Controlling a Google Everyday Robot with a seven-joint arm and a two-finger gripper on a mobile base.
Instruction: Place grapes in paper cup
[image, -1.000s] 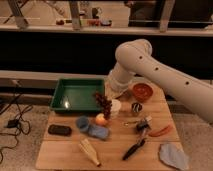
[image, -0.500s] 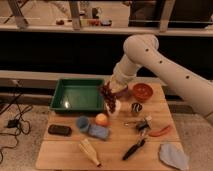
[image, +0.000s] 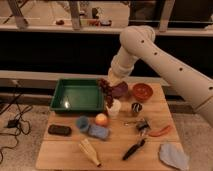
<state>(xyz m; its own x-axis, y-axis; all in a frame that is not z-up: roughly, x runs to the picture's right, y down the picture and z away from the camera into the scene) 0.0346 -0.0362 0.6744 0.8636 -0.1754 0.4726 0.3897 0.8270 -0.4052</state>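
Note:
The grapes (image: 106, 91), a dark reddish-purple bunch, hang from my gripper (image: 106, 81) just above the paper cup (image: 114, 108). The lower end of the bunch reaches down to the cup's rim. The white paper cup stands upright near the middle of the wooden table (image: 115, 155), to the right of the green tray. My gripper is shut on the top of the bunch, and the white arm comes in from the upper right.
A green tray (image: 76, 95) sits at the back left. A red bowl (image: 142, 91), a purple thing (image: 120, 90) and a metal cup (image: 136, 107) are to the right. An orange fruit (image: 101, 119), blue cup (image: 82, 123), blue cloth (image: 174, 155) and several tools lie in front.
The arm has carried the grapes toward the back and slightly to the right, to hang over the cup's rim.

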